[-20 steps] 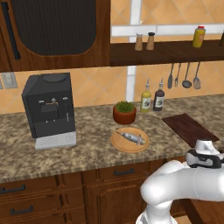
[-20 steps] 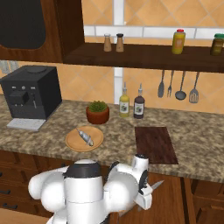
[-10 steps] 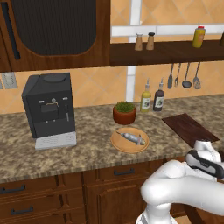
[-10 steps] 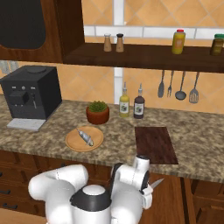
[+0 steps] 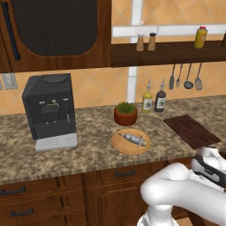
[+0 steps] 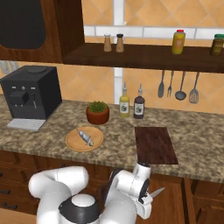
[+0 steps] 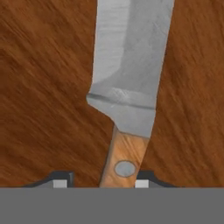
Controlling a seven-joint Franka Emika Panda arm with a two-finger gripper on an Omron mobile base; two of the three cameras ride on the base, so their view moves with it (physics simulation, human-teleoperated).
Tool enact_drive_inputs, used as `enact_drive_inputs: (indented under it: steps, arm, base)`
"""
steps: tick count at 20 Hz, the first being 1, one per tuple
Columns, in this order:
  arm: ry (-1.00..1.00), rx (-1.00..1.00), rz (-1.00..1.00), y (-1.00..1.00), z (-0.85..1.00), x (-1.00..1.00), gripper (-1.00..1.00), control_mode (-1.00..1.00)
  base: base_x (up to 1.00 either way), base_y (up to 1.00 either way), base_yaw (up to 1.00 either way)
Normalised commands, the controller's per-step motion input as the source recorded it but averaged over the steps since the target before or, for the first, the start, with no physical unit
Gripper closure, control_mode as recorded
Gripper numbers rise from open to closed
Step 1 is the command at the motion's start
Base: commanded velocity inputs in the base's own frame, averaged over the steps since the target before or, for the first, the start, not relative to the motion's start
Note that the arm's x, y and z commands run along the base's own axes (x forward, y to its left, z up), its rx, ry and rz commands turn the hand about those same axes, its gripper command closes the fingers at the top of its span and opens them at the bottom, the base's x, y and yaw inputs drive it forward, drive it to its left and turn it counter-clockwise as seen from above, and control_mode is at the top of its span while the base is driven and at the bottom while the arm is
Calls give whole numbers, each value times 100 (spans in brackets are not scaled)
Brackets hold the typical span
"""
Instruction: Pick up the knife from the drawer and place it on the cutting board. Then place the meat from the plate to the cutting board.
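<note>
Knife (image 7: 127, 78): steel blade, wooden riveted handle, clamped at the handle between the tool's (image 7: 99, 183) tips, low in front of the cabinets below the table (image 6: 52, 127) edge. Cutting board (image 6: 155, 144): bare, on the table. Meat (image 6: 85, 137): on the plate (image 6: 72, 142), left of the board.

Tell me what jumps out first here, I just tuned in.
The knife looms in the hand view, its wooden handle between the hand's fingertips, below the counter edge. On the counter, the meat lies on the round plate, and the dark cutting board to its right is bare.
</note>
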Motion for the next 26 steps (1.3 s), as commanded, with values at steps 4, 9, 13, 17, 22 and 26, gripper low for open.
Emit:
enact_drive_inputs:
  steps: [4, 9, 13, 17, 22, 26]
  arm:
    - [0, 0, -6, -8, 18, -69, 100, -100]
    - [-3, -2, -6, -6, 97, -51, 100, -100]
    - [-9, -1, -4, 1, 100, -33, 100, -100]
    - [-9, -1, -8, 0, 100, -30, 100, -100]
    - [-10, -1, -5, -14, 100, -6, 100, -100]
    - [-12, 0, -1, -41, 89, 43, 100, -100]
  base:
    - [0, 0, 0]
    - [0, 0, 0]
    - [0, 0, 0]
    - [0, 0, 0]
    - [0, 0, 0]
    - [0, 0, 0]
